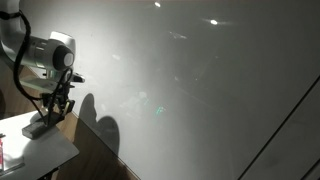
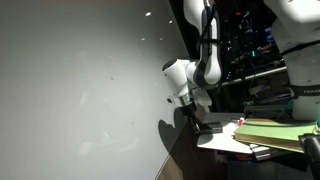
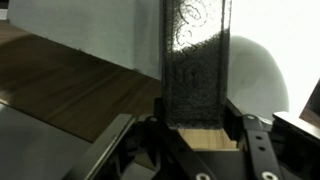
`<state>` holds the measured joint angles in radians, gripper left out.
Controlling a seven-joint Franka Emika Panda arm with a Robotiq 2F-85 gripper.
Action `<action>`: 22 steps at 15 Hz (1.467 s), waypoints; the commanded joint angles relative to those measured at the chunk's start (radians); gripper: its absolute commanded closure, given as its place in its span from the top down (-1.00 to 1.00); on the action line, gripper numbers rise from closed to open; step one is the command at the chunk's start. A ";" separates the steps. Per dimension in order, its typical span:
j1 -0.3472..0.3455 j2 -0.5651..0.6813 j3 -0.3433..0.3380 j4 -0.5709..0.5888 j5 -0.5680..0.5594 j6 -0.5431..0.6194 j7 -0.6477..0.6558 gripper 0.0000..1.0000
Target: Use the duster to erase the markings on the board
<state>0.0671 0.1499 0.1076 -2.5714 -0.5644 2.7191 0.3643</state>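
The board (image 1: 200,90) is a very large glossy white surface that fills most of both exterior views (image 2: 80,90) and shows at the top of the wrist view (image 3: 90,30). Small green markings show on it in both exterior views. The duster (image 3: 195,70) is a dark grey felt block with a dark grey back. It sits between the jaws of my gripper (image 3: 195,135), which is shut on it. In an exterior view my gripper (image 1: 50,112) reaches down to the duster (image 1: 40,128) at the small white table (image 1: 30,152), beside the board's edge.
The small white table (image 2: 225,143) also carries a stack of greenish books or folders (image 2: 275,135). Dark equipment racks (image 2: 250,50) stand behind the arm. A pink item (image 1: 2,150) sits at the table's edge. Wooden flooring (image 3: 70,95) lies below the board.
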 commanded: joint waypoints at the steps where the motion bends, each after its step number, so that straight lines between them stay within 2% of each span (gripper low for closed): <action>1: -0.017 0.041 -0.035 0.074 -0.016 -0.033 0.014 -0.38; 2: -0.026 0.053 -0.047 0.090 -0.010 -0.045 0.015 -0.38; 3: 0.005 0.063 -0.095 0.101 0.015 -0.057 0.004 -0.38; 6: -0.004 0.086 -0.136 0.120 0.082 -0.114 0.005 -0.38; 12: 0.022 0.056 -0.115 0.160 0.269 -0.256 0.005 -0.38; 22: 0.037 0.064 -0.120 0.182 0.322 -0.266 0.025 -0.38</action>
<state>0.0999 0.2173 -0.0124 -2.3952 -0.2776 2.4873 0.3843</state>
